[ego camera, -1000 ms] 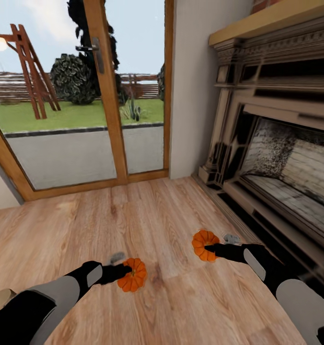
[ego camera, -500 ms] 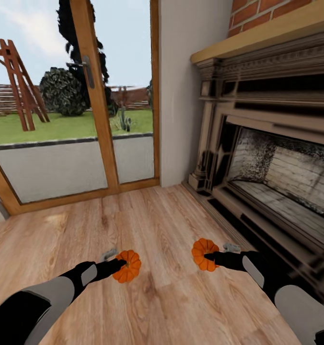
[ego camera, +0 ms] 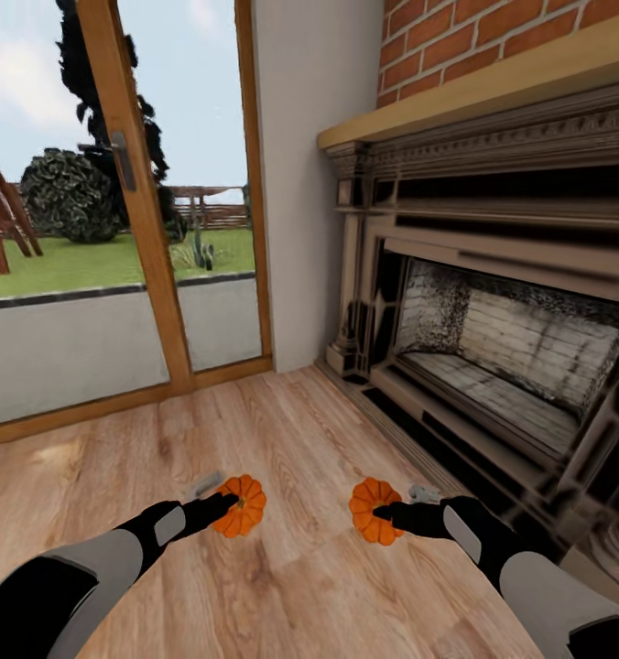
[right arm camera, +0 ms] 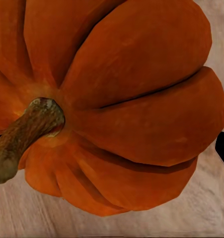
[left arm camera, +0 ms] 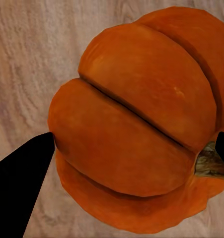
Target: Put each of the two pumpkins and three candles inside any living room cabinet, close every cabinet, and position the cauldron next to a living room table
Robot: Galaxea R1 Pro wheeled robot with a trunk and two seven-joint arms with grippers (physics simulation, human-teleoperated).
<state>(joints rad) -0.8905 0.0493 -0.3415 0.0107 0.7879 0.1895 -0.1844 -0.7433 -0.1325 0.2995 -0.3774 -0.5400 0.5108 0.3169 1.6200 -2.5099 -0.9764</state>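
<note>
Left claw (ego camera: 225, 505): shut on the left pumpkin (ego camera: 241, 504), fingers pressed to either side of the ribbed body; in the left wrist view a dark fingertip (left arm camera: 17, 183) touches the pumpkin (left arm camera: 136, 124) on one flank, another shows at the far edge.
Right claw (ego camera: 383, 514): shut on the right pumpkin (ego camera: 374, 510); in the right wrist view the pumpkin (right arm camera: 116, 104) lies stem (right arm camera: 22, 136) sideways, so it is held by the body, not the stem.
Pumpkins, position: both carried clear of the floor (ego camera: 282, 439), held forward and low, well apart from each other. Judged reason: one per arm saves a second trip.
Surroundings: fireplace (ego camera: 493, 348) with a brick wall above on the right; glass door (ego camera: 117, 229) to the garden on the left.
Cabinet, candles, cauldron, bench: nothing to report at this moment.
Task stage: judged to be transit; both pumpkins picked, neither stored.
Next need: find the cabinet, free one claw to open a drawer.
Risk: the round ribbed bodies may slip if the grip loosens during travel.
</note>
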